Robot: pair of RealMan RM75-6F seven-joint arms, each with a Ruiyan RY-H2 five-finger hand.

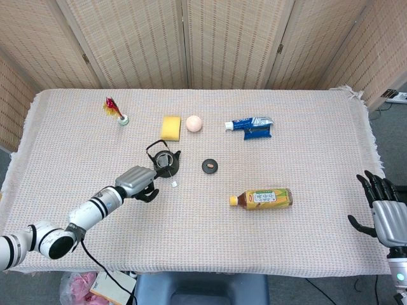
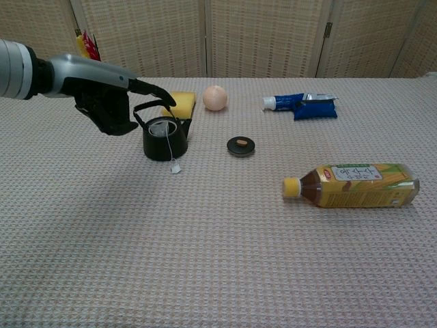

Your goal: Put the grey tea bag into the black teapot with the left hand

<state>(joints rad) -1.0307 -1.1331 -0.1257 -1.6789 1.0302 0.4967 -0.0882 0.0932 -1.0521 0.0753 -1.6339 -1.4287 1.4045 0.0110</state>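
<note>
The black teapot [image 1: 165,164] [image 2: 164,139] stands left of the table's middle. Inside its mouth lies the grey tea bag [image 2: 160,127]; its string runs down the pot's front to a small white tag [image 1: 173,183] [image 2: 175,168] on the cloth. My left hand [image 1: 139,182] [image 2: 109,104] hovers just left of the pot, empty, with its fingers loosely curled. The black lid [image 1: 210,166] [image 2: 240,145] lies to the right of the pot. My right hand [image 1: 385,213] hangs off the table's right edge with its fingers spread, holding nothing.
A yellow sponge [image 1: 170,127] and a peach ball [image 1: 194,123] lie behind the teapot. A blue tube and packet [image 1: 250,126] sit at the back right, a drink bottle [image 1: 263,198] lies on its side at the front right, and a red and yellow toy [image 1: 115,109] stands back left.
</note>
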